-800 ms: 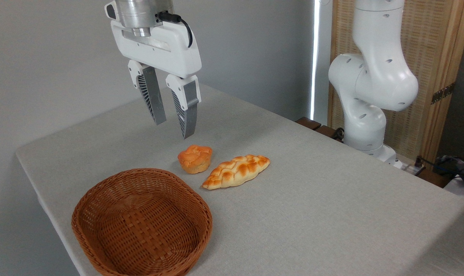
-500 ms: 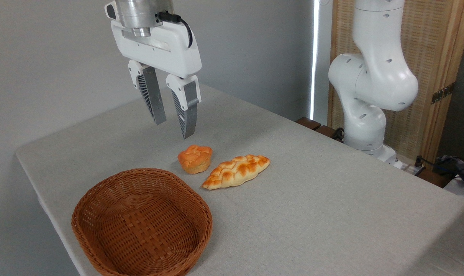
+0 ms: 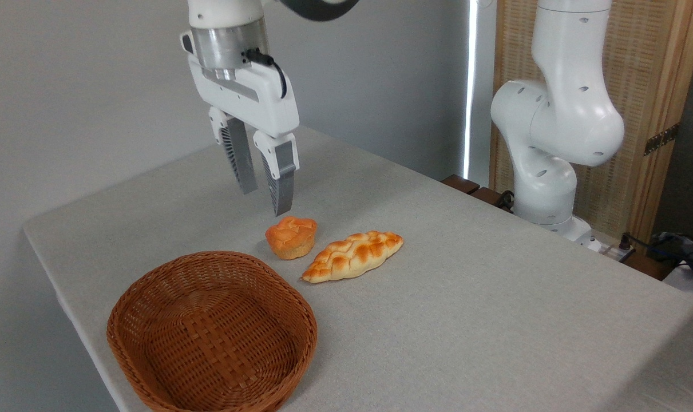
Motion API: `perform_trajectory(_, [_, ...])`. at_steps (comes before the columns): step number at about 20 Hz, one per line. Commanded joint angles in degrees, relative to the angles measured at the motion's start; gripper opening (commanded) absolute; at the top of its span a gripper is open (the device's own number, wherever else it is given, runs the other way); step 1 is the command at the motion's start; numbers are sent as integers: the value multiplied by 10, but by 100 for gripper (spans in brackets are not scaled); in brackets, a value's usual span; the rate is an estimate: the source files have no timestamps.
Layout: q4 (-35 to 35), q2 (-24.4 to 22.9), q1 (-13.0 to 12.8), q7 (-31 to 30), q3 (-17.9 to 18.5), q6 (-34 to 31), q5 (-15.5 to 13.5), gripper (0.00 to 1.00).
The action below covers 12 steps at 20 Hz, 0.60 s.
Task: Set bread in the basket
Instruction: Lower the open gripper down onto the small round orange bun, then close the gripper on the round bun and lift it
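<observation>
A white two-finger gripper (image 3: 264, 199), fingers spread and empty, hangs just above the small round orange-topped bun (image 3: 290, 236) near the grey table's (image 3: 495, 297) middle, the task barely begun: the reddish-brown oval wicker basket (image 3: 212, 335) by the front edge holds nothing.

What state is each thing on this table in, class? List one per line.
Gripper: open, empty, above the bun.
Bun: upright on the table, untouched.
Braided loaf: lying flat beside the bun.
Basket: upright, nothing inside.
</observation>
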Motion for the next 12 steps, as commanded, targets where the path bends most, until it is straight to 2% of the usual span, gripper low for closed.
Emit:
perform_trajectory(1, [-62, -17, -5, 6, -35, 34, -11, 100])
perform_trajectory(3, [-118, -19, -8, 5, -57, 101, -11, 100])
perform_trajectory(7, [-166, -17, -15, 5, -83, 126, -11, 100])
perform_trajectory(10, [-177, -15, -15, 5, -86, 136, -11, 100])
perform_trajectory(12, [-198, -11, -15, 5, -98, 175, -10, 100])
